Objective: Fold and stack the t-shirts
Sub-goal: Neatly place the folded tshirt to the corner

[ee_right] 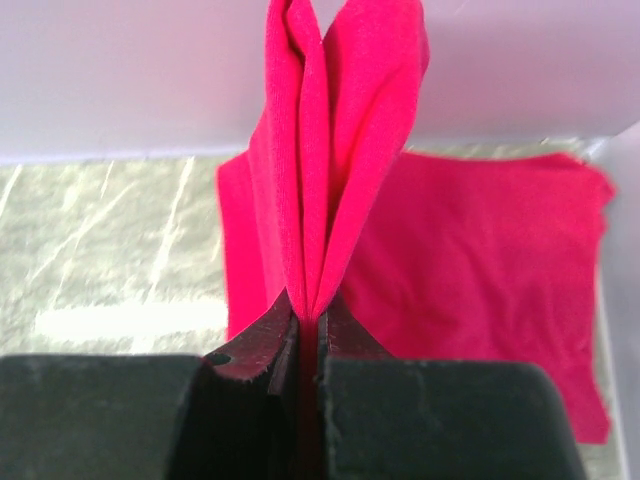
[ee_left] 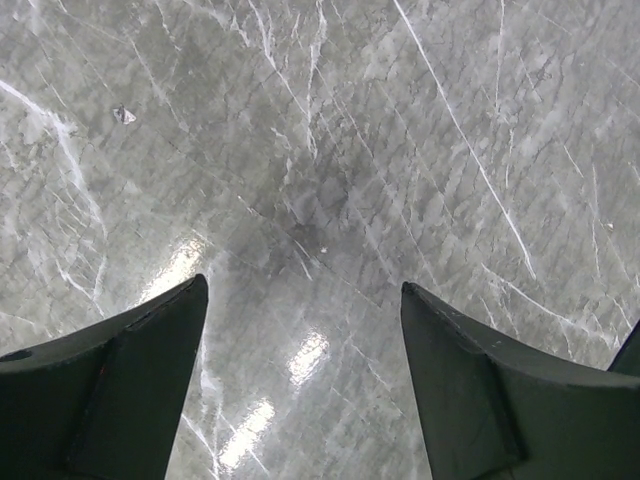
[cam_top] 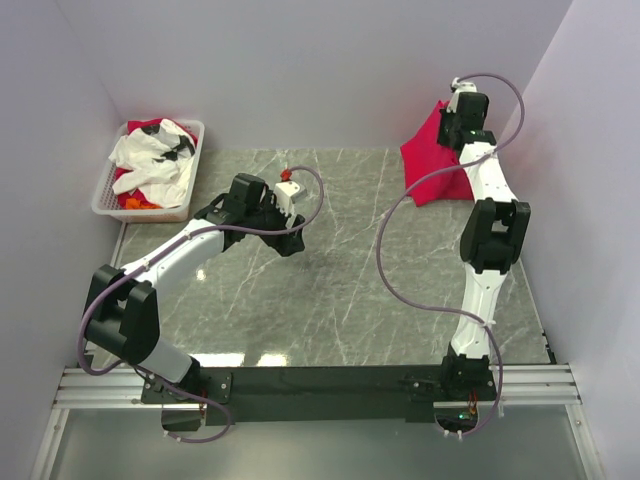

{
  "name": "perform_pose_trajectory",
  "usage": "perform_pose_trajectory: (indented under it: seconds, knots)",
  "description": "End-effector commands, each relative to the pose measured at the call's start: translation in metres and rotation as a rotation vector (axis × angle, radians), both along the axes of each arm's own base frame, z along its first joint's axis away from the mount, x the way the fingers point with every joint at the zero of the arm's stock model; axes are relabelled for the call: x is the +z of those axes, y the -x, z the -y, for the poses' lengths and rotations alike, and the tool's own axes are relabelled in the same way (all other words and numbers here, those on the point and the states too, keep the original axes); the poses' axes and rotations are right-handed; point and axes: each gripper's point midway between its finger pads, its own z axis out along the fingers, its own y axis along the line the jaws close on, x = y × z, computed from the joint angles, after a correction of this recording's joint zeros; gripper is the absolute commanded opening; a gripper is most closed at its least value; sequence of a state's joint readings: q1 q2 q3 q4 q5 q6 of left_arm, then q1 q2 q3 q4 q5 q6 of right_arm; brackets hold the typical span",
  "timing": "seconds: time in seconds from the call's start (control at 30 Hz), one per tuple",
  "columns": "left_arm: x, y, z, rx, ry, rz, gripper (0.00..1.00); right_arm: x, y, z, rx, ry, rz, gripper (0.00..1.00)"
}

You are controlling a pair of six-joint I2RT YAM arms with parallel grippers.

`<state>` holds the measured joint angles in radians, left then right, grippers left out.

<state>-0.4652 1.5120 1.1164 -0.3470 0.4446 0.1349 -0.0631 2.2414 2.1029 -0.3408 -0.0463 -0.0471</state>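
Right gripper (ee_right: 310, 312), jaws pressed together, pinches a raised fold of the red t-shirt (ee_right: 480, 270) lying at the table's (cam_top: 340, 300) far right corner. Left gripper (ee_left: 305, 290) hovers spread wide above the table's middle; the white basket (cam_top: 104, 192) sits at the far left corner.

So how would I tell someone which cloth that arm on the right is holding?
Look to the far right corner of the grey marble table. There lies a plain crimson-red cloth t-shirt, one fold pinched up by the right gripper. Unlike the mixed white and red laundry in the white slotted plastic basket far left, it lies outside, alone.
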Motion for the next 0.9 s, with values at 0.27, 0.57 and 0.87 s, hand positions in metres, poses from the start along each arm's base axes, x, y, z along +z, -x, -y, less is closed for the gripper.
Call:
perform_pose_trajectory:
  seconds: [0.27, 0.57, 0.87]
  knots:
    - [0.002, -0.001, 0.004, -0.018, 0.014, -0.004, 0.84, 0.066, -0.019, 0.022, -0.017, 0.051, 0.167, 0.0]
    - [-0.001, 0.0, 0.004, -0.027, 0.008, -0.014, 0.85, 0.056, -0.016, 0.04, -0.01, 0.072, 0.129, 0.0]
    - [-0.001, 0.004, 0.003, -0.032, 0.001, -0.039, 1.0, 0.023, -0.023, 0.083, -0.041, 0.133, 0.093, 0.0]
